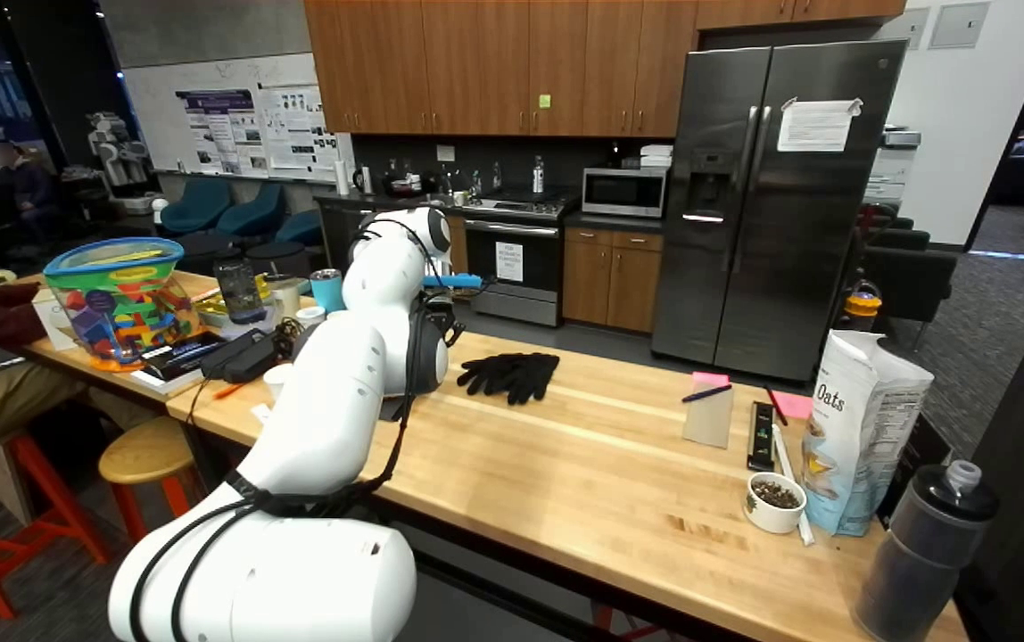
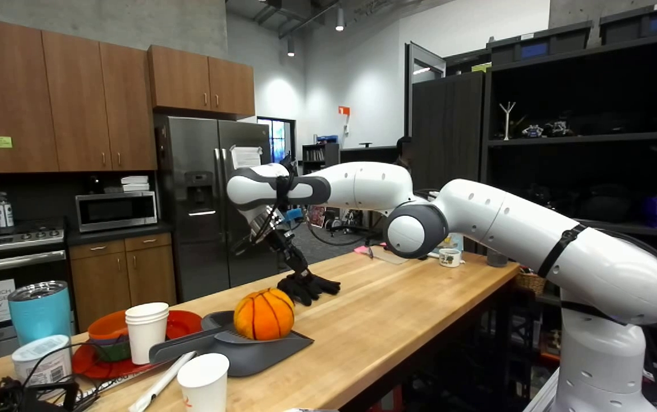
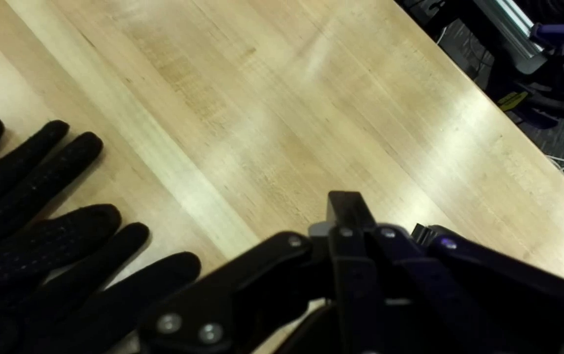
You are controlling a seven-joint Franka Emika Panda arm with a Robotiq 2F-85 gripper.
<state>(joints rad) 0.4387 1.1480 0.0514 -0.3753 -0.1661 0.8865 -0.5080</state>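
Arm (image 2: 363, 183): glossy white, rounded tubular links, small grey dots (image 2: 471, 196) | elbow joint (image 2: 407, 234): white disc, dark grey shell | black strap (image 2: 560, 250) circles upper link (image 2: 609, 274); black cables (image 1: 334, 501) tied on | base (image 2: 600, 357): white | flange (image 2: 261, 220): silver metal | wrist carries blue piece (image 1: 454, 281) | gripper (image 3: 360, 228): black, angular linkages, 2 large round silver screws (image 3: 169, 323) at left of wrist view

Black gloves (image 1: 512, 374) lie just inside the far edge of the counter (image 1: 565, 455); the white arm (image 1: 325, 392) extends over the near edge. Toward the right edge, an oats bag (image 1: 864, 437) stands upright near a white cup (image 1: 763, 514), and a grey bottle (image 1: 922, 557) stands at the near right corner.
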